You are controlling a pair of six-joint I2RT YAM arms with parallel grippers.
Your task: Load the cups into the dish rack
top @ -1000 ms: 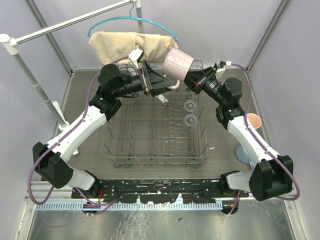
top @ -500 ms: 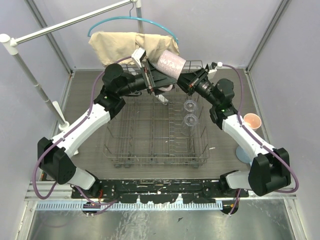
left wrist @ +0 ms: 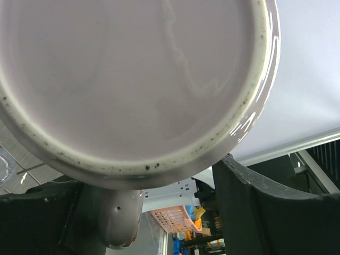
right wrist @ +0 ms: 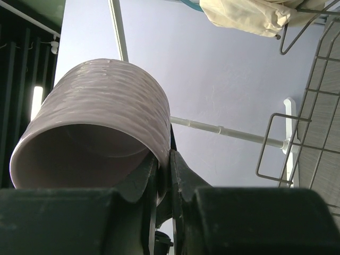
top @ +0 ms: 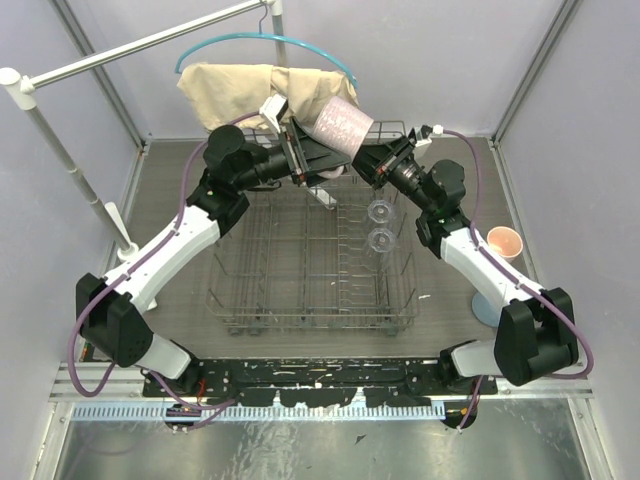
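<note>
Over the dish rack (top: 300,322), handover.
Right gripper (right wrist: 162,164) pinches the mauve mug (top: 345,122); left gripper (top: 330,160) straddles it, grip unclear; I'd close squarely.

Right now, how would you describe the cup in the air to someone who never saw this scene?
Find the grey wire dish rack. Above its far edge the right pincer grips a mauve-pink mug. Unlike the clear tumblers in the rack, it is opaque, handled and airborne.

Mug (top: 345,125) above far edge of dish rack (top: 310,318).
</note>
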